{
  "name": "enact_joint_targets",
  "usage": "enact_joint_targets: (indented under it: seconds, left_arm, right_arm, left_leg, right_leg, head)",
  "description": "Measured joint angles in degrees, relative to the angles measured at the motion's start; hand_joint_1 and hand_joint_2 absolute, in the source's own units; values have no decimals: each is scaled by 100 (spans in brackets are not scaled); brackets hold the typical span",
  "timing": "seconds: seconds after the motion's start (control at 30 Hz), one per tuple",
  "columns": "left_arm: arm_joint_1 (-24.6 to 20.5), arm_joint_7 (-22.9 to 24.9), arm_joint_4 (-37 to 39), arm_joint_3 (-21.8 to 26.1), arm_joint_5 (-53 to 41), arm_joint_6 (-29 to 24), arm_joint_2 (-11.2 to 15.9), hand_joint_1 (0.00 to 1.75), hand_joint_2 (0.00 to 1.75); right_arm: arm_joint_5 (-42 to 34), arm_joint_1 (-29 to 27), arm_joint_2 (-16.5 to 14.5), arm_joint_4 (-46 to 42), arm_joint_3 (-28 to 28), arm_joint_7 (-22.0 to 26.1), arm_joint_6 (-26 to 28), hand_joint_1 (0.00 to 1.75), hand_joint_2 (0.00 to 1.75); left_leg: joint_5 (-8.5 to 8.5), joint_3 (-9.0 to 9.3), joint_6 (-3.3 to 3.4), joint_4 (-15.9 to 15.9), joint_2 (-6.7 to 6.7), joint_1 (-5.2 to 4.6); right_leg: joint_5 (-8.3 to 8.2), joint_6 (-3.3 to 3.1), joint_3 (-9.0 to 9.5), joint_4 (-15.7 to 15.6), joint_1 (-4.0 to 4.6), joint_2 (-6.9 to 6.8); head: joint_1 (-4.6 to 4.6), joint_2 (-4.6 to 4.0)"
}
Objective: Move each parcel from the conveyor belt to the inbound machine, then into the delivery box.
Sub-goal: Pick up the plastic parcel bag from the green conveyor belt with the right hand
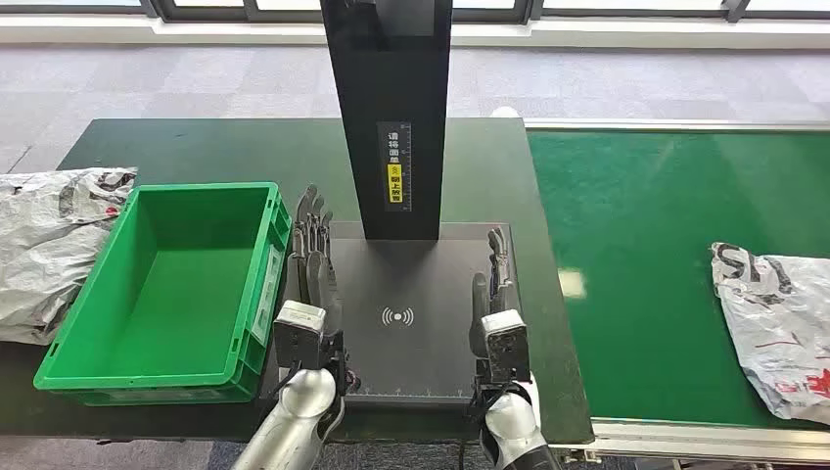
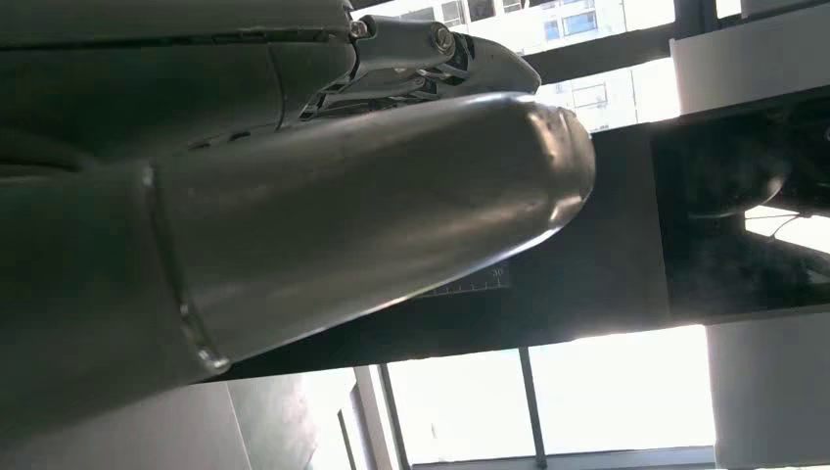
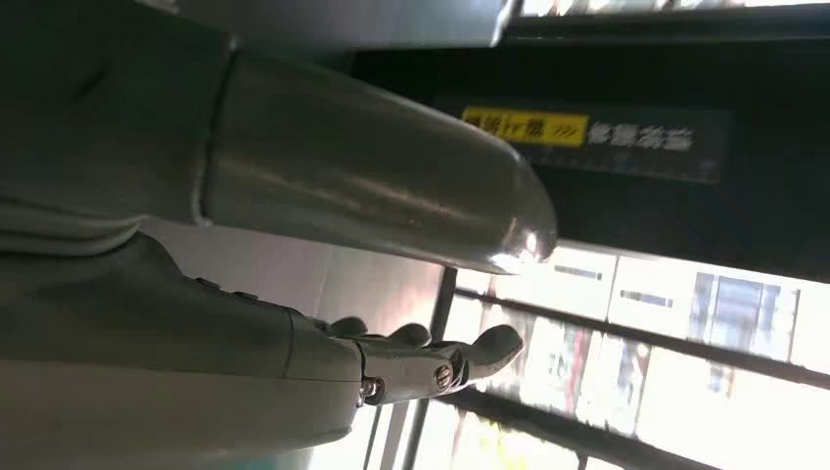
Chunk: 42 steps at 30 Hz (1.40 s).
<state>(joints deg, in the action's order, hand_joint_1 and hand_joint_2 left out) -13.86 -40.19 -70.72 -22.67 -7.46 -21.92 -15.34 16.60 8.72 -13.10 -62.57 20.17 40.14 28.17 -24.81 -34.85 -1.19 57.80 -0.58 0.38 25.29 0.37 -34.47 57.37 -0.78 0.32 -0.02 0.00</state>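
Well, you have both hands empty with fingers straight over the inbound machine [image 1: 411, 323]: left hand [image 1: 311, 269] beside the green delivery box [image 1: 157, 294], right hand [image 1: 497, 289] opposite; one parcel [image 1: 778, 318] lies on the conveyor belt [image 1: 636, 245]; the machine's yellow label [image 1: 395, 182] is readable.

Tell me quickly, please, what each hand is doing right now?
Left hand: open, holding nothing.
Right hand: open, holding nothing.
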Motion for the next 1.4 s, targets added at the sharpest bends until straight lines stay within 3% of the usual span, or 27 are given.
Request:
enact_joint_targets:
  seconds: [0.03, 0.07, 0.13, 0.2, 0.4, 0.67, 1.0, 1.13, 1.27, 1.4]
  left_arm:
    - [0, 0, 14, 0, -22, -1, 0, 0, 0]
    - [-2, 0, 31, 0, -45, 2, 0, 0, 0]
    - [-16, 0, 122, 2, -160, 13, -2, 0, 87]
    - [-36, 0, 256, 4, -320, 22, -13, 0, 175]
    - [-24, 0, 483, 4, -584, 18, -37, 0, 175]
    - [62, 0, 504, 15, -645, -28, -17, 0, 175]
    - [139, 0, 450, 178, -750, -3, -15, 0, 175]
    - [179, 0, 398, 259, -751, -7, -15, 0, 175]
    - [193, 0, 365, 300, -754, -31, -15, 0, 175]
    - [256, 0, 284, 352, -778, -200, -8, 0, 175]
  right_arm:
    - [97, 28, 0, 112, 18, -1, 195, 0, 58]
    - [128, 53, -1, 197, 27, -1, 305, 0, 87]
    - [200, 162, 2, 491, 56, -4, 619, 0, 175]
    - [211, 335, 15, 729, 57, -7, 679, 0, 175]
    - [1200, 812, 136, 1372, -81, -15, 1121, 0, 175]
    - [2397, 937, 314, 1655, -850, -167, 1180, 0, 175]
    - [4635, 1078, 373, 1706, -2551, -813, 1189, 0, 175]
    - [4916, 1133, 419, 1708, -3184, -866, 1189, 0, 175]
    - [5088, 1143, 438, 1709, -3469, -935, 1190, 0, 175]
    - [6082, 1159, 455, 1677, -3930, -1422, 1191, 0, 175]
  left_leg:
    - [0, 0, 0, 0, 0, 0]
    - [0, 0, 0, 0, 0, 0]
    - [0, 0, 0, 0, -1, 0]
    - [1, 1, 0, 0, 1, 0]
    - [2, 3, 1, 1, 1, -1]
    - [1, 1, 1, 1, 0, -1]
    - [2, 0, 3, 2, -6, -2]
    - [3, 0, 4, 2, -12, -3]
    - [2, 0, 3, 2, -11, -3]
    - [2, 0, 3, 2, -12, -2]
  right_leg:
    - [0, 0, 0, 0, 0, 0]
    - [0, 0, 0, 0, 0, 0]
    - [0, 0, 0, 0, 0, 0]
    - [-2, 0, -1, 0, 0, 1]
    - [-5, 0, 0, 0, -1, 4]
    - [-3, 1, 0, 0, -1, 3]
    - [-4, 2, 2, -1, -3, -5]
    - [-5, 2, 5, -1, -3, -7]
    - [-4, 2, 3, -1, -2, -6]
    - [-3, 3, 3, -1, -2, -7]
  head:
    - [0, 0]
    - [0, 0]
    - [0, 0]
    - [0, 0]
    - [0, 0]
    - [0, 0]
    - [0, 0]
    - [0, 0]
    - [0, 0]
    - [0, 0]
